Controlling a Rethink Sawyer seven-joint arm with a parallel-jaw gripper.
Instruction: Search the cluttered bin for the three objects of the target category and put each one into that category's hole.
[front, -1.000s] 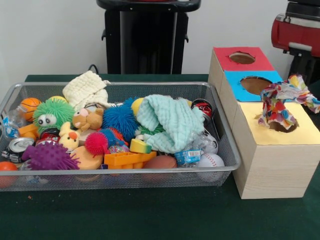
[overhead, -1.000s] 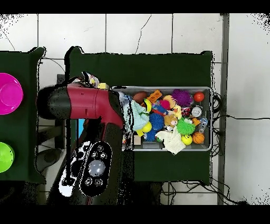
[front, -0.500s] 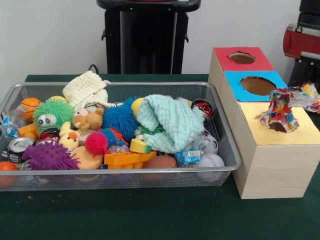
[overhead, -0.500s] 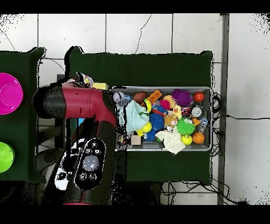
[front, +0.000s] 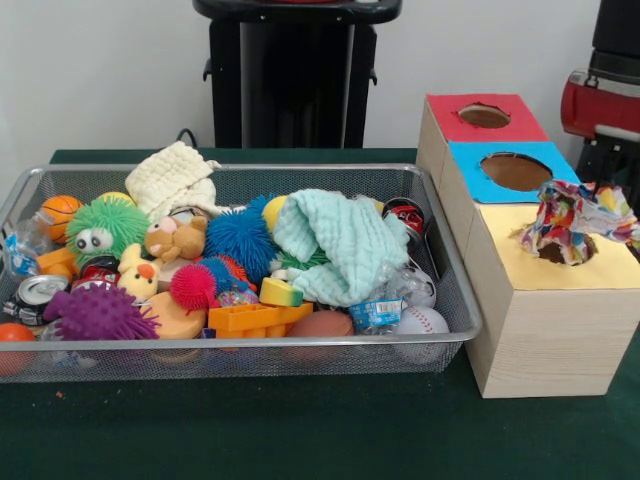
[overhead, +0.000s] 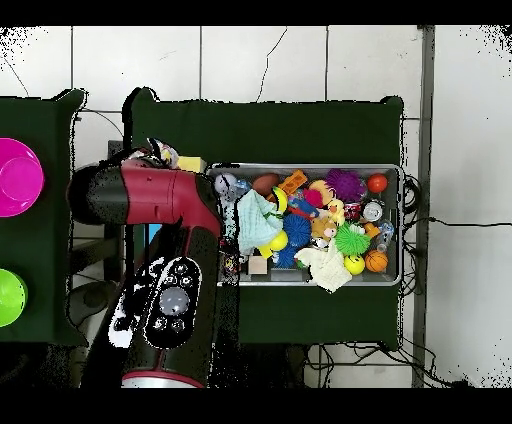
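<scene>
The wire mesh bin (front: 240, 345) sits on the green table (front: 300, 430), with the three-box row just beside it at its 3 o'clock in the front view. The dotted white cloth (front: 572, 222) hangs bunched from the gripper above the yellow box top (front: 560, 270), crumpled over the yellow-topped hole (front: 562, 252); its lower end is over the opening, the rest stands above it and spreads toward 3 o'clock. How far in it goes, if at all, cannot be told. The blue-topped hole (front: 516, 171) and the red-topped hole (front: 484, 115) are both open.

The mint-green waffle cloth (front: 338, 245) is draped over the clutter in the bin's right half, on top of the pile. The cream waffle cloth (front: 175, 180) rests against the far wall of the bin at about 11 o'clock from the bin's middle. Around them: a green spiky ball (front: 105, 228) with eyes, a blue spiky ball (front: 240, 238), a purple spiky ball (front: 97, 312), a pink spiky ball (front: 193, 286), a plush bear (front: 175, 240), a baseball (front: 422, 321) in the near right corner, and a small basketball (front: 60, 210) at the far left.

The red and black arm (overhead: 165, 250) covers the boxes in the overhead view; in the front view only a section of it shows at the right edge. The gripper itself is not seen clearly, but it is closed on the cloth.
</scene>
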